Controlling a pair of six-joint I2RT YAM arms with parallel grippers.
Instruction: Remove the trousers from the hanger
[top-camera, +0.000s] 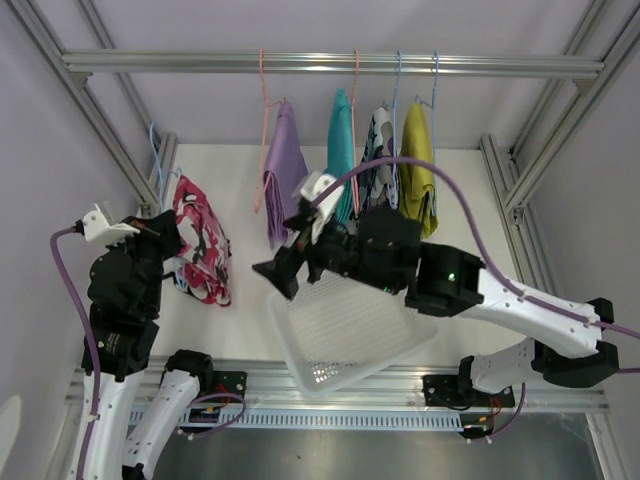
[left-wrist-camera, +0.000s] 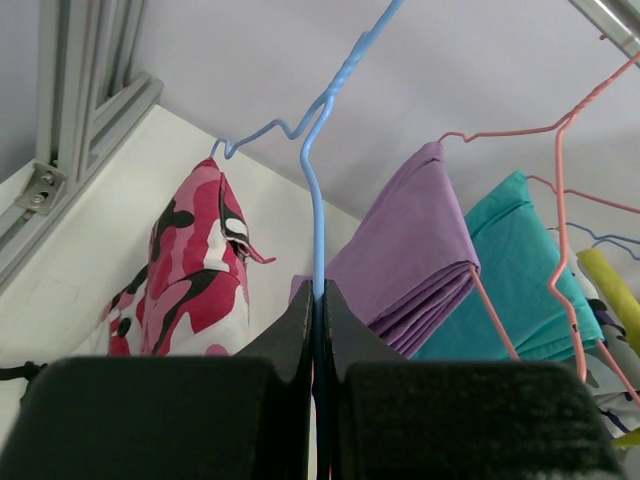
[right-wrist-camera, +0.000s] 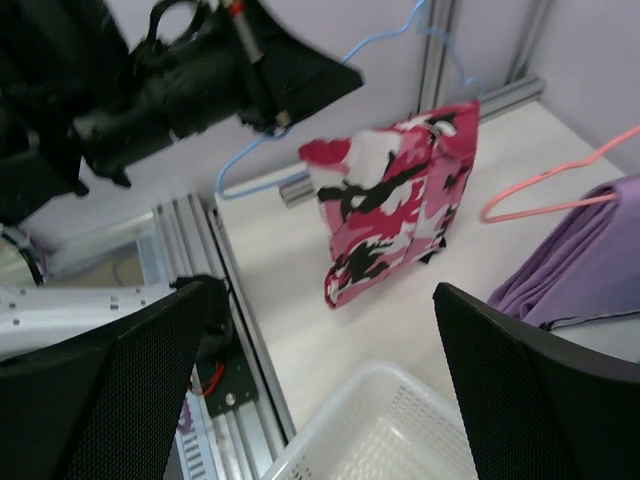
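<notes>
Left of the overhead view: the left gripper (left-wrist-camera: 317, 300) pinches the blue hanger (left-wrist-camera: 312, 200) by its wire, the red-and-white shorts (top-camera: 200, 245) draped on it. The right gripper (right-wrist-camera: 325, 300) gapes wide, empty, facing them. A tug could twist the thin wire loose, or drop the shorts outside the basket (top-camera: 285, 335).
</notes>
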